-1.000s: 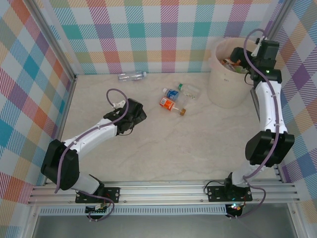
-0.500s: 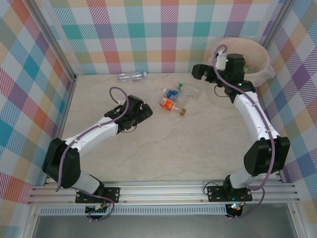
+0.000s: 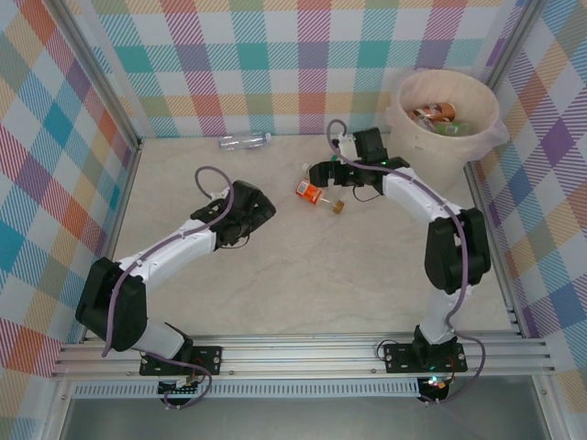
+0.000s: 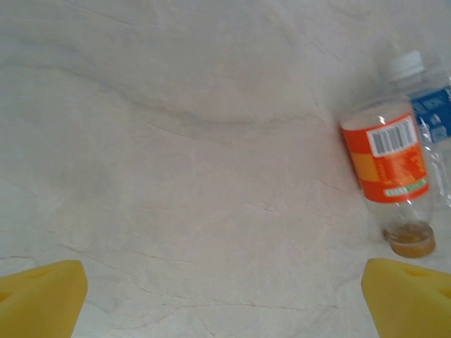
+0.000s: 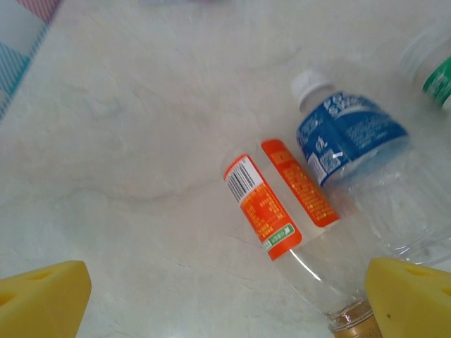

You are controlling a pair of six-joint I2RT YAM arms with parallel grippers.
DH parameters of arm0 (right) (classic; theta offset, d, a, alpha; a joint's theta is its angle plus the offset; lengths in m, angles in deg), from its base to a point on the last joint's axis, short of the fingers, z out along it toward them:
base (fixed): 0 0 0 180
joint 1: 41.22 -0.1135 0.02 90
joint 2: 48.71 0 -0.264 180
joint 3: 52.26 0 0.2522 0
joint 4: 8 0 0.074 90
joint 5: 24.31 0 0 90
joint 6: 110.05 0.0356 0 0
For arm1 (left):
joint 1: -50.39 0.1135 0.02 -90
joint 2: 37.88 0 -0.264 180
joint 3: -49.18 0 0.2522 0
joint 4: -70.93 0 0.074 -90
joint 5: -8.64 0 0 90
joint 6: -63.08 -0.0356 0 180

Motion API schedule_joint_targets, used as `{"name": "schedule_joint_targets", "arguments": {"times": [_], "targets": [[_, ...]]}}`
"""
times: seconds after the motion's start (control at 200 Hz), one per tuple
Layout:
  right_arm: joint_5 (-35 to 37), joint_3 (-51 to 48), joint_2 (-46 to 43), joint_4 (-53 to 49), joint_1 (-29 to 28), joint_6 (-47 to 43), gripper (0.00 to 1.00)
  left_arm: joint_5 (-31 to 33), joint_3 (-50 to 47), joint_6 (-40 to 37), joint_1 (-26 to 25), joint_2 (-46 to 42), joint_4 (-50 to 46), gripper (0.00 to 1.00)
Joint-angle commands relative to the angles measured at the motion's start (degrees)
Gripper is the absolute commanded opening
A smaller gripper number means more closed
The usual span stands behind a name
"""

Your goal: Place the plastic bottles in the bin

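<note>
Swinging back from the bin, right gripper now hovers, fingers apart and empty, over the orange-label bottle and blue-label bottle left of the bin; left gripper, equally spread, waits farther left, so next pick looks imminent.

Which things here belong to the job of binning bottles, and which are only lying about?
For the job: orange-label bottle, blue-label bottle, green-label bottle, clear bottle by the far wall, bin.
Only surroundings: checkered walls, metal rail.
</note>
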Motion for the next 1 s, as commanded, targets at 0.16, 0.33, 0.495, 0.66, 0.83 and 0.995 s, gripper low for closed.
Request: {"name": "schedule_joint_targets", "arguments": {"times": [0.16, 0.33, 0.495, 0.66, 0.83, 0.995], "targets": [[8.44, 7.45, 8.74, -1.47, -3.43, -4.09, 1.00, 3.18, -1.40, 2.31, 1.61, -2.81, -1.29, 1.00], [8.16, 12.21, 14.06, -4.12, -3.83, -6.37, 1.00, 2.92, -1.23, 2.02, 2.00, -2.53, -1.74, 1.00], [7.29, 14.91, 17.31, -7.52, -4.73, -8.89, 1.00, 2.80, -1.01, 1.93, 2.10, -2.50, -2.23, 1.00], [2.52, 15.03, 17.76, -8.96, -5.54, -8.48, 1.00, 3.11, -1.18, 1.75, 2.18, -2.58, -2.59, 1.00], [7.10, 15.89, 19.35, -10.57, -6.20, -9.10, 1.00, 2.55, -1.16, 1.50, 2.27, -1.83, -2.19, 1.00], [9.93, 17.32, 21.34, -13.37, -8.51, -12.74, 0.99, 2.41, -1.26, 1.62, 2.36, -1.51, -2.16, 1.00]]}}
